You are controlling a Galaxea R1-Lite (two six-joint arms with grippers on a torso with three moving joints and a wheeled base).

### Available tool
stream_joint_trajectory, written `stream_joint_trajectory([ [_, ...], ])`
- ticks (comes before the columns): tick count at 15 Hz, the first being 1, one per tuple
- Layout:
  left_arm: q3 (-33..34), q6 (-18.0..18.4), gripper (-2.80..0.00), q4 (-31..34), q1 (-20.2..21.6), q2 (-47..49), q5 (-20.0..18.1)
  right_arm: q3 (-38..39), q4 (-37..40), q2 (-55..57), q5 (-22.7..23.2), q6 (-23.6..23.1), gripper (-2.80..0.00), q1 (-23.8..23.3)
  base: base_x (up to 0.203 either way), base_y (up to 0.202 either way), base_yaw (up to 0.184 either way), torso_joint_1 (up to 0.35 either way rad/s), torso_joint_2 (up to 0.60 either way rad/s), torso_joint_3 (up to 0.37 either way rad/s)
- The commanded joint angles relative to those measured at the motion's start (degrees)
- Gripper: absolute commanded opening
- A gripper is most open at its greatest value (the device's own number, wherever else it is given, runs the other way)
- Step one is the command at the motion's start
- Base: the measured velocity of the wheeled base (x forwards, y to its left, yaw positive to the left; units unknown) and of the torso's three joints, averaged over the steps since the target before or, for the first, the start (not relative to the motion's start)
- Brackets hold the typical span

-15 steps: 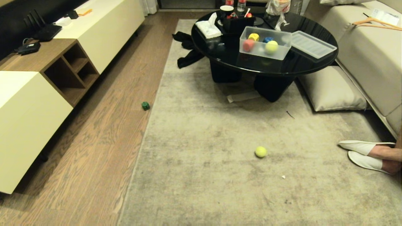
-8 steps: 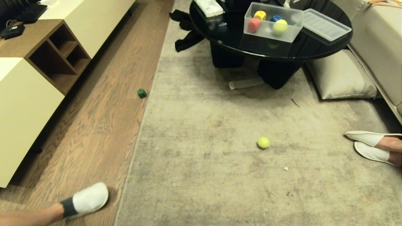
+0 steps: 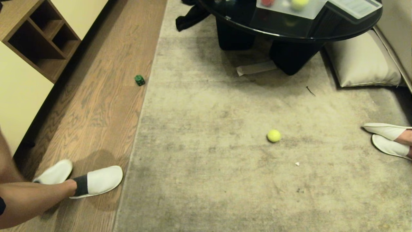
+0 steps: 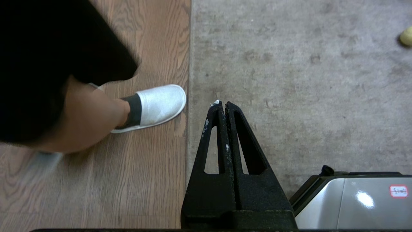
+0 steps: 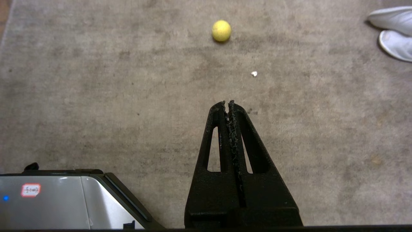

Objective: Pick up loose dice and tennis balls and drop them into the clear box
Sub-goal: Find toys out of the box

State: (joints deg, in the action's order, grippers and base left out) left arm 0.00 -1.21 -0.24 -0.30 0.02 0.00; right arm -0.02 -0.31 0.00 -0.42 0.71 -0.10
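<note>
Yellow-green fuzzy tennis ball [image 3: 274,135] sits loose on the grey, matted rug [image 3: 225,180], out ahead of you and a bit to the right. Green die [image 3: 139,80] lies on the wood-plank floor [image 3: 106,106], just off the rug's left edge, well apart from the ball. Clear box [image 3: 289,8] is only partly in frame at the top, on the glossy black round table [image 3: 289,30]; a second yellow-green ball and something red show through its cloudy plastic wall, its ribbed lid [image 3: 355,7] lying beside it.

Step in hand, as I read it: search and approach, nothing picked. Left gripper [image 4: 222,103] hangs over the rug edge, jaws pressed together, holding nothing. Right gripper [image 5: 227,103] points roughly level out over bare rug with the ball ahead of it, jaws also pressed together and empty; its rubber pads look chewed up and crumbly.

Next move likely calls for you to roll closer to the ball, spread the right jaws wide enough for a round, springy thing, and come down over it squarely so it doesn't squirt away on the pile.

Watch the people: white slippers [image 3: 96,180] near left, another pair [image 3: 386,138] at right.
</note>
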Motion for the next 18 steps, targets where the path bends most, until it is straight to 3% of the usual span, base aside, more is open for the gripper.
stream_joint_trajectory([
  [1, 0.09, -0.02, -2.8, -0.02, 0.04, -0.02, 0.0, 0.02, -0.04, 0.09, -0.02, 0.0, -2.8, 0.01, 0.0, 0.0, 0.0, 0.002, 0.0, -0.189],
  [18, 0.09, -0.2, -2.8, -0.11, 0.03, -0.02, 0.09, 0.02, -0.04, 0.09, -0.02, 0.0, -2.8, 0.01, 0.0, 0.0, 0.0, 0.002, 0.0, -0.198],
])
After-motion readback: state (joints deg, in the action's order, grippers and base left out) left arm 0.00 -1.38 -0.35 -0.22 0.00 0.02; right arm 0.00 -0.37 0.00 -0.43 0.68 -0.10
